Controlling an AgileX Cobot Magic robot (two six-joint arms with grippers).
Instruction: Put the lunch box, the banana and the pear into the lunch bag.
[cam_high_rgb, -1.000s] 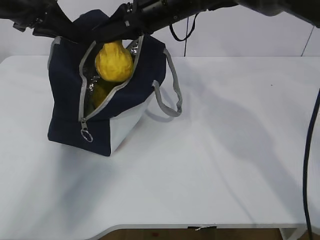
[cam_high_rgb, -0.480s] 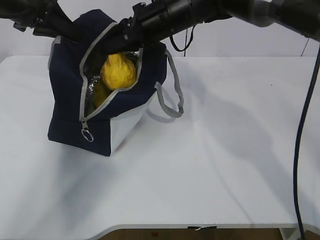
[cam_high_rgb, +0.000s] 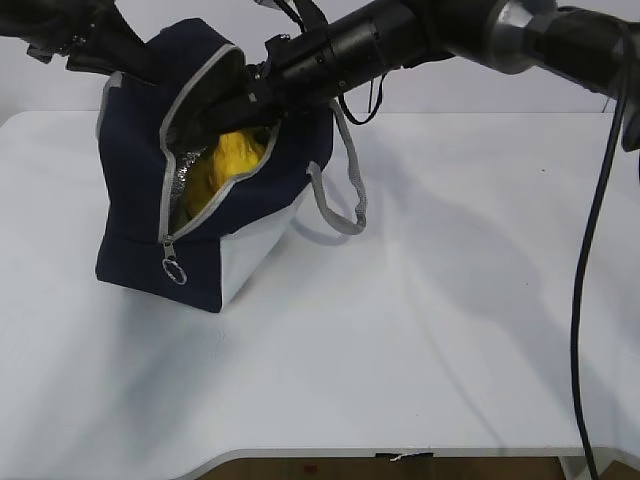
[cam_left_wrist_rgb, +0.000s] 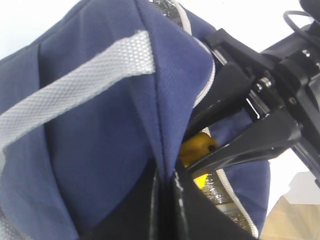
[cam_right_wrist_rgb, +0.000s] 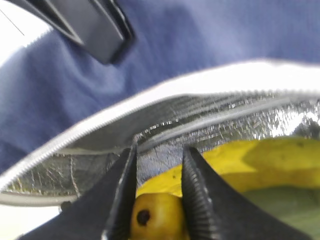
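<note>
- Sitting low in the mouth of the lunch bag (cam_high_rgb: 150, 200), the pear (cam_high_rgb: 222, 165) shows only as a yellow lump behind the zipper edge; it looks nearly seated, so the task appears close to its last item.
- Gripping it from above, the right gripper (cam_right_wrist_rgb: 157, 200) has its ribbed fingers (cam_right_wrist_rgb: 200, 200) set narrowly on either side of the pear's top end, touching it; the hold seems kept so the fruit is lowered rather than dropped.
- Beneath the pear, in the right wrist view, the banana (cam_right_wrist_rgb: 280, 155) lies along the foil lining (cam_right_wrist_rgb: 220, 125), and a pale green surface (cam_right_wrist_rgb: 285, 205) under it is probably the lunch box lid, though too little shows to be sure.
- Pinching a fold of the bag's navy fabric beside the grey strap (cam_left_wrist_rgb: 75, 85), the left gripper (cam_left_wrist_rgb: 165, 200) is closed on the cloth, apparently to hold the bag upright and the opening wide for the other arm.
- Hanging free on the bag's near side is the second handle (cam_high_rgb: 340, 190), with the zipper ring pull (cam_high_rgb: 174, 270) at the bottom of the open track.
- Underneath, the white table (cam_high_rgb: 450, 330) carries the bag near its back left corner.
</note>
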